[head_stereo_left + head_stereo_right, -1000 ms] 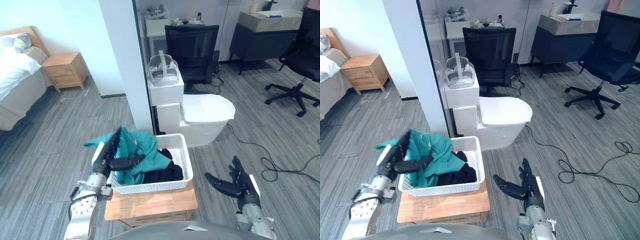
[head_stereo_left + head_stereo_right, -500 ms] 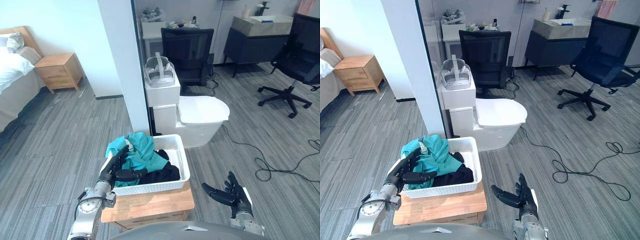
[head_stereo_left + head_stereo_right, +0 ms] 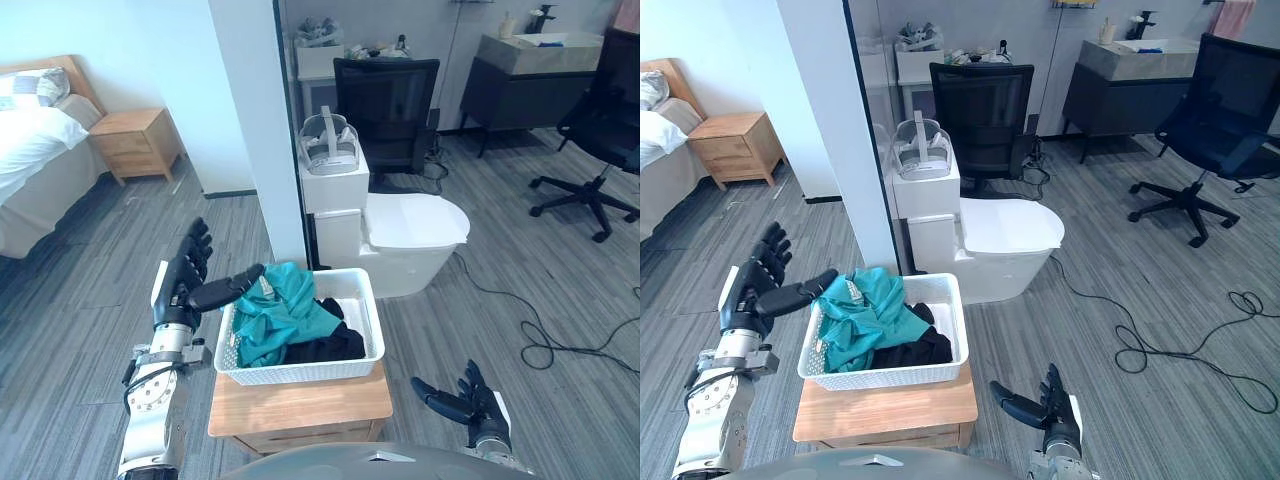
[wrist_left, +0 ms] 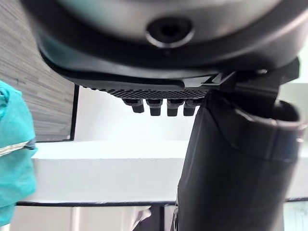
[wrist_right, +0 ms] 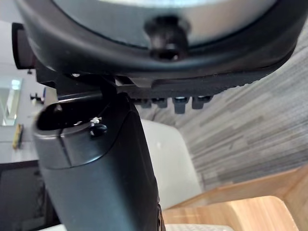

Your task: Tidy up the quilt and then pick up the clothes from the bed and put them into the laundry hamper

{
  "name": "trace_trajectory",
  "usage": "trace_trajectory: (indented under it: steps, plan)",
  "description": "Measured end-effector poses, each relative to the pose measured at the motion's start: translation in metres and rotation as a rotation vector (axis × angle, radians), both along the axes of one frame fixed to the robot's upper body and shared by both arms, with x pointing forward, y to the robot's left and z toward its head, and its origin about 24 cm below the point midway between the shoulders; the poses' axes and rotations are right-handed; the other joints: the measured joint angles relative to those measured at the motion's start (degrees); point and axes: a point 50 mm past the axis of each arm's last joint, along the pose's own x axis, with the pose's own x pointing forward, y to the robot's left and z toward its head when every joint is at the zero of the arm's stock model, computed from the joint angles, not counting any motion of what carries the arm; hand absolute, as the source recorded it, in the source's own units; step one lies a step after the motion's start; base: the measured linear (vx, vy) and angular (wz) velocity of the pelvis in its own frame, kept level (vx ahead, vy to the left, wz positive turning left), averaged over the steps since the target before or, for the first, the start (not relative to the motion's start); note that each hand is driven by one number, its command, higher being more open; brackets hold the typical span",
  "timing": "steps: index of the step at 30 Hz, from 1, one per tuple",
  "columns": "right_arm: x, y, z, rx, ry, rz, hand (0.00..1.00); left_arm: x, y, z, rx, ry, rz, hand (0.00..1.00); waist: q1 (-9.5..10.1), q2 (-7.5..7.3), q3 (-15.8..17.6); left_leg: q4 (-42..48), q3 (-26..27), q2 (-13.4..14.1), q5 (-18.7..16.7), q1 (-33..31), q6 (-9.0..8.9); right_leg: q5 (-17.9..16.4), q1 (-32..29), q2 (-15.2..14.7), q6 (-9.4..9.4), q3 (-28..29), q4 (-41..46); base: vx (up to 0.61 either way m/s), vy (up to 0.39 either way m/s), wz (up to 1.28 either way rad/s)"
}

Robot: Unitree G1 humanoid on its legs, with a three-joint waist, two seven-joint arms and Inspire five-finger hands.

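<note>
Grey floor, bed at 10 o'clock. Teal clothes lie in white hamper. Left hand at hamper's 9 o'clock, fingers spread, empty. Right hand at 5 o'clock, fingers apart. Drop looks done; next, check bed.

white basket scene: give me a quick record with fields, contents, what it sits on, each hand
container: white slatted plastic basket, on a low wooden stand
contents: teal garment piled at the left, black garment at the right
left hand: open, raised beside the basket's left side, holding nothing
right hand: open, low to the right of the stand, holding nothing
nearby: white toilet behind the basket
</note>
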Motion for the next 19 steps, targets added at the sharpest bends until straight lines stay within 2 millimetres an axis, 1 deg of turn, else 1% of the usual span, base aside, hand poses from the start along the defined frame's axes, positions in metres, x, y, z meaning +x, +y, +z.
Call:
trace_trajectory:
  steps: [2, 4, 5, 6, 8, 9, 10, 11, 12, 14, 15, 17, 19]
  plan:
    - [-0.004, -0.001, -0.003, -0.003, 0.024, -0.017, 1.00, -0.005, 0.003, -0.003, -0.062, 0.001, 0.066, 1.00, 0.38, -0.03, 0.0, 0.0, -0.3, 0.0, 0.1, -0.2, -0.06, 0.0, 0.0, 0.0, -0.01, -0.6, -0.2, 0.01, 0.000, 0.13]
    - [-0.009, 0.000, -0.008, 0.000, 0.052, -0.035, 1.00, -0.017, 0.012, -0.013, -0.125, 0.046, 0.146, 1.00, 0.46, -0.24, 0.0, 0.0, -1.3, 0.0, 0.2, -0.9, -0.09, 0.0, 0.1, -0.1, 0.00, -1.5, -0.5, 0.04, -0.009, 0.20]
    - [-0.012, 0.001, -0.011, 0.002, 0.073, -0.047, 1.00, -0.028, 0.019, -0.027, -0.137, 0.116, 0.218, 1.00, 0.57, -0.40, -0.1, 0.0, -1.6, 0.0, 0.5, -1.3, -0.26, 0.1, 0.2, -0.1, -0.05, -2.1, -0.7, 0.05, -0.012, 0.19]
    - [-0.014, 0.001, -0.013, 0.003, 0.083, -0.051, 1.00, -0.033, 0.022, -0.034, -0.137, 0.157, 0.248, 1.00, 0.63, -0.52, -0.1, 0.0, -1.7, 0.0, 0.5, -1.4, -0.30, 0.1, 0.3, -0.2, -0.12, -2.3, -0.8, 0.07, -0.014, 0.21]
    - [-0.017, 0.003, -0.021, 0.023, 0.125, -0.063, 1.00, -0.051, 0.029, -0.069, -0.093, 0.348, 0.341, 1.00, 1.27, -0.96, 0.1, 0.0, -2.5, -0.1, 0.5, -0.7, -0.32, -0.2, 1.2, -0.3, -0.19, -3.2, -0.8, 0.05, -0.008, 0.17]
    - [-0.018, 0.004, -0.023, 0.028, 0.136, -0.065, 1.00, -0.058, 0.030, -0.079, -0.096, 0.405, 0.361, 1.00, 1.60, -1.16, 0.1, 0.0, -2.6, -0.1, 0.5, -0.5, -0.34, -0.4, 1.2, -0.3, -0.18, -3.3, -0.8, 0.02, -0.002, 0.13]
    - [-0.021, 0.006, -0.027, 0.036, 0.157, -0.069, 1.00, -0.073, 0.031, -0.100, -0.114, 0.522, 0.394, 1.00, 2.11, -1.61, -0.2, 0.0, -2.8, -0.2, 0.3, -0.4, -0.50, -0.8, 1.6, -0.3, -0.19, -3.6, -0.8, 0.03, -0.003, 0.16]
    - [-0.020, 0.008, -0.030, 0.051, 0.164, -0.073, 1.00, -0.091, 0.031, -0.118, -0.136, 0.631, 0.425, 1.00, 2.20, -1.80, -0.3, 0.0, -3.2, -0.3, 0.0, -0.4, -0.66, -1.3, 1.8, -0.5, -0.04, -4.2, -0.8, 0.04, -0.005, 0.18]
    - [-0.018, 0.008, -0.031, 0.064, 0.163, -0.080, 1.00, -0.101, 0.031, -0.126, -0.152, 0.682, 0.443, 1.00, 2.22, -1.90, -0.2, 0.0, -3.4, -0.4, -0.1, -0.4, -0.43, -1.6, 1.9, -0.5, -0.26, -4.4, -0.8, 0.05, -0.005, 0.14]
    - [-0.016, 0.010, -0.036, 0.082, 0.170, -0.094, 1.00, -0.147, 0.030, -0.153, -0.246, 0.854, 0.520, 1.00, 2.64, -2.79, -0.3, 0.0, -3.4, -0.5, -0.7, -0.2, -0.46, -2.3, 2.0, -0.7, -0.32, -4.4, -0.8, 0.06, -0.003, 0.02]
    - [-0.016, 0.010, -0.037, 0.083, 0.172, -0.102, 1.00, -0.158, 0.029, -0.158, -0.274, 0.890, 0.537, 1.00, 2.98, -3.07, -0.2, 0.0, -3.3, -0.6, -0.8, 0.0, -0.50, -2.4, 2.2, -0.8, -0.26, -4.4, -0.7, 0.08, 0.001, -0.02]
    - [-0.019, 0.006, -0.040, 0.086, 0.188, -0.144, 1.00, -0.195, 0.019, -0.175, -0.380, 1.009, 0.603, 1.00, 4.14, -3.49, -0.2, 0.0, -3.2, -1.2, -1.7, 0.5, -0.49, -2.8, 2.7, -1.4, 0.06, -4.4, -0.7, 0.09, 0.016, -0.01]
    - [-0.019, 0.004, -0.042, 0.092, 0.194, -0.171, 1.00, -0.211, 0.011, -0.180, -0.440, 1.055, 0.630, 1.00, 4.41, -3.46, -0.2, 0.0, -3.1, -1.7, -2.2, 0.5, -0.53, -2.8, 2.9, -1.9, 0.34, -4.4, -0.8, 0.09, 0.026, 0.00]
